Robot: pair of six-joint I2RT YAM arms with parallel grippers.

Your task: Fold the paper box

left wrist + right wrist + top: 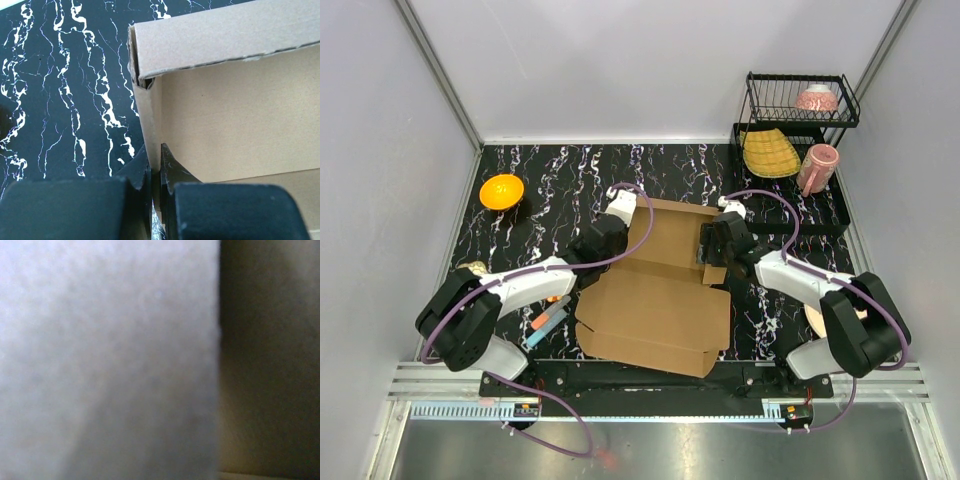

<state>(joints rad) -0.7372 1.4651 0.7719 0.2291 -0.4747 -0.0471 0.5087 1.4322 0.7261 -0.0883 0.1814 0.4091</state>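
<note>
Paper box lies on the counter. Left jaws clenched on its left wall. Right jaws at its right wall, grip can't tell, wrist view blurred.

Left arm: white link shells between black joint housings, with a big rounded black shoulder block. Right arm: same build and colours, black shoulder at its root. A purple cable loops along the left arm and another runs along the right; both drop past the black base rail. Small white cap at each wrist. Left gripper, wrist view: matte black fingers tapering to points, faint pale scuffs, mounted on square black blocks. Right wrist view too blurred to show fingers.
</note>
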